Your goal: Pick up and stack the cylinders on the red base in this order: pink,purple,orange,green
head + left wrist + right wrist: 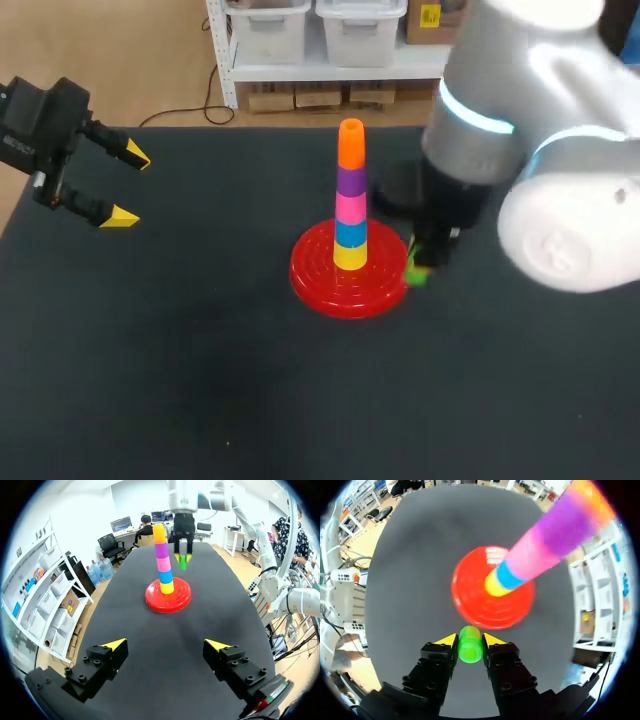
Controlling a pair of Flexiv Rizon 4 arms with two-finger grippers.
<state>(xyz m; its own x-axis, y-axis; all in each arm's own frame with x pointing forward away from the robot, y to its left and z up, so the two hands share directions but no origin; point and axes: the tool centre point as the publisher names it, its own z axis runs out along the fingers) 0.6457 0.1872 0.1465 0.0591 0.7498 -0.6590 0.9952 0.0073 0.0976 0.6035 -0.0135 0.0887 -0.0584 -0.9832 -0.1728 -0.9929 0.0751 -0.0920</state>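
Observation:
A red base (pixel 340 280) (pixel 175 597) (pixel 470 600) stands mid-table with a stack on it: yellow, blue, pink (pixel 350 207), purple (pixel 350 180) and orange (pixel 351 145) at the top. Just right of the base, my right gripper (pixel 418 268) (pixel 470 641) points down, shut on the green cylinder (pixel 415 275) (pixel 470 646) (pixel 182 562), both yellow tips against its sides. My left gripper (pixel 128 185) (pixel 166 645) hangs open and empty at the table's far left, well away from the stack.
The dark table (pixel 200 380) carries only the base and stack. The right arm's bulky white body (pixel 560 200) looms over the right side of the table.

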